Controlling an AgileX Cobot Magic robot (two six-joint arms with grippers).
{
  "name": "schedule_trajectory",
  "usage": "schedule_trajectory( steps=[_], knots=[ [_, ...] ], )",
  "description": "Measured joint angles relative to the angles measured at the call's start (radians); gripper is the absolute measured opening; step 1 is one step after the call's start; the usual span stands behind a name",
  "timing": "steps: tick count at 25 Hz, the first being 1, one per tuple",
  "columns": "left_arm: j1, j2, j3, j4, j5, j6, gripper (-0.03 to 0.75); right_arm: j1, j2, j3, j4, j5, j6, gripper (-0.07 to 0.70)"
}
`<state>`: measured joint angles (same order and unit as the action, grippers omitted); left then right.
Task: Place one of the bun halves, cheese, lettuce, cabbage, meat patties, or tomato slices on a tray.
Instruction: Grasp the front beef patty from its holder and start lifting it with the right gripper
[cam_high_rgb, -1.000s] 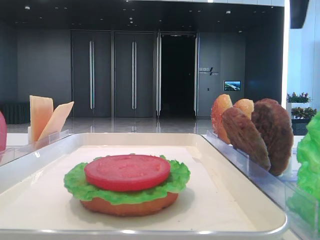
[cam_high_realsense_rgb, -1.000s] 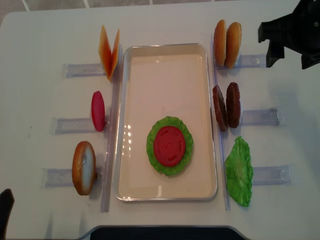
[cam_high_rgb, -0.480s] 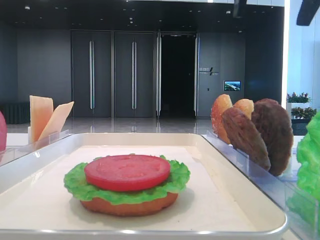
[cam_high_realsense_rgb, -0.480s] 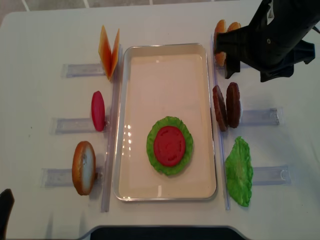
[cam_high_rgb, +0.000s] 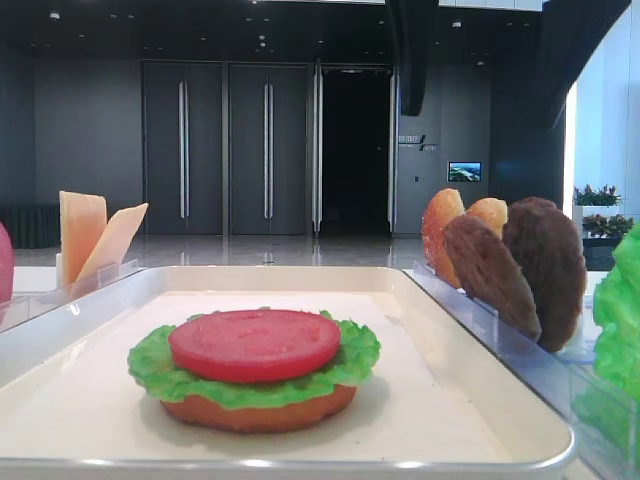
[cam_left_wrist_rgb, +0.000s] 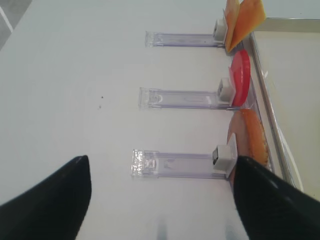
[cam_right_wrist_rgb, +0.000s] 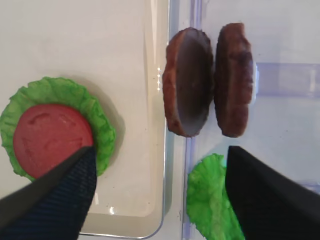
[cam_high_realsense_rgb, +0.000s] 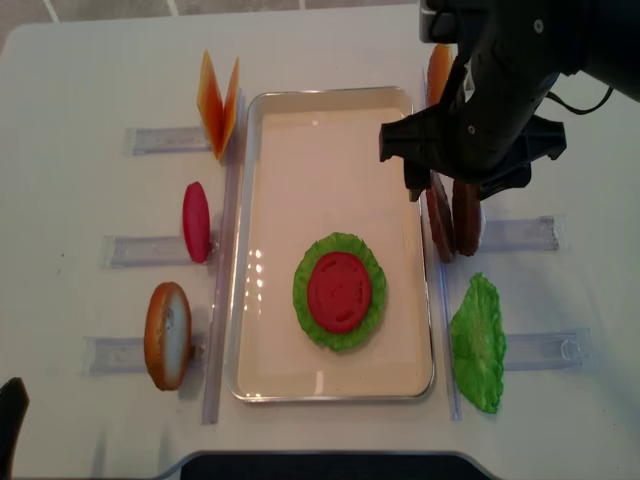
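Note:
On the white tray (cam_high_realsense_rgb: 243, 250) lies a stack: a bun half under a lettuce leaf (cam_high_realsense_rgb: 303, 290) topped by a tomato slice (cam_high_realsense_rgb: 339, 291). Two dark meat patties (cam_right_wrist_rgb: 207, 85) stand on edge in a clear holder just right of the tray. My right gripper (cam_right_wrist_rgb: 159, 197) hovers open above them and the tray's right rim, with nothing between its fingers (cam_right_wrist_rgb: 55, 197). From above it covers the tops of the patties (cam_high_realsense_rgb: 454, 220). My left gripper (cam_left_wrist_rgb: 160, 200) is open and empty over the table, left of a standing bun half (cam_left_wrist_rgb: 250, 140).
Clear holders flank the tray. Left side holds cheese (cam_high_realsense_rgb: 219, 100), a tomato slice (cam_high_realsense_rgb: 196, 221) and a bun half (cam_high_realsense_rgb: 167, 335). To the right, another lettuce leaf (cam_high_realsense_rgb: 478, 342) lies by the front holder, and bun halves (cam_high_rgb: 442, 225) stand at the back, mostly under the arm.
My right arm has swung in from the far right corner toward the tray and now hangs over the patties. Its jaws stayed open. The food has not moved.

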<state>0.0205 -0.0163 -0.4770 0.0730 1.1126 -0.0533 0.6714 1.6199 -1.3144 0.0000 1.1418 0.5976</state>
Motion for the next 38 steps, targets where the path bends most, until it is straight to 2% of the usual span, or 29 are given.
schedule_trajectory(
  steps=[14, 38],
  knots=[
    [0.000, 0.000, 0.000, 0.000, 0.000, 0.000, 0.692, 0.031, 0.099, -0.002, -0.006, -0.078, -0.009, 0.538],
    [0.000, 0.000, 0.000, 0.000, 0.000, 0.000, 0.692, 0.035, 0.199, -0.002, -0.143, -0.097, -0.037, 0.535]
  ],
)
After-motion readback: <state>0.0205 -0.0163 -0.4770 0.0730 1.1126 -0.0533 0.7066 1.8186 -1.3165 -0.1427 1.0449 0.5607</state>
